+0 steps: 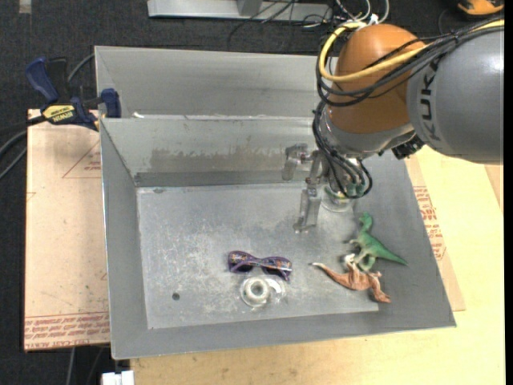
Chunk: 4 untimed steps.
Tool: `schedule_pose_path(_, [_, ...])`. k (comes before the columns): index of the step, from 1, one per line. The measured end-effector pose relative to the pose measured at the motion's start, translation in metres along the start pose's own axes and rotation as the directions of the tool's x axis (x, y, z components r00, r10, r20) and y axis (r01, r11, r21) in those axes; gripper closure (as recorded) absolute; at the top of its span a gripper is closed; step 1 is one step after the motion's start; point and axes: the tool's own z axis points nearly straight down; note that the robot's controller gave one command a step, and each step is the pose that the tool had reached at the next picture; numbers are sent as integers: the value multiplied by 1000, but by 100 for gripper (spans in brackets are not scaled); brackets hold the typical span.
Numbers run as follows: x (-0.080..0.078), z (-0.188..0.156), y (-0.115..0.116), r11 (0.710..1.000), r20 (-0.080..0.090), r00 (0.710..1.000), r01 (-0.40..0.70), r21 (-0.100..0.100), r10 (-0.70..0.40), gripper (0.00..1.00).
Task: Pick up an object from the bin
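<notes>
In the camera view, the only readable writing is on the robot itself: the black letters "KU" on the grey arm at the upper right of the frame, with the rest of the word turned out of sight. Left of them sits the orange wrist cover, looped with yellow and black cables.

The pincer hangs from the wrist over bare metal, right of the bin's middle and just in front of the sloping back wall. Whether it is spread or pressed together cannot be told, and nothing can be seen held in it.

The grey metal bin holds four small things, all near the front edge. A green toy dinosaur lies to the lower right of the pincer and is the nearest thing to it. An orange-brown toy dinosaur lies touching the green one on its lower side. To the lower left of the pincer lies a pair of purple toy sunglasses, and a clear ring-shaped thing, perhaps a roll of tape, lies against their lower edge.

The far left part of the floor and the strip under the back wall are bare. The two dinosaurs lie close to the right wall.
</notes>
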Motion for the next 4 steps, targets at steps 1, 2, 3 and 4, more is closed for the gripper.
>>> schedule_pose_path(1, [-1,-5,0,1000,8,1000,-1,0,1,0])
schedule_pose_path(2, [0,-4,-1,1000,10,1000,-3,0,3,0])
schedule_pose_path(3, [22,25,-9,998,6,998,57,0,-57,0])
schedule_pose_path(4, [27,82,-3,993,13,993,121,0,-121,0])
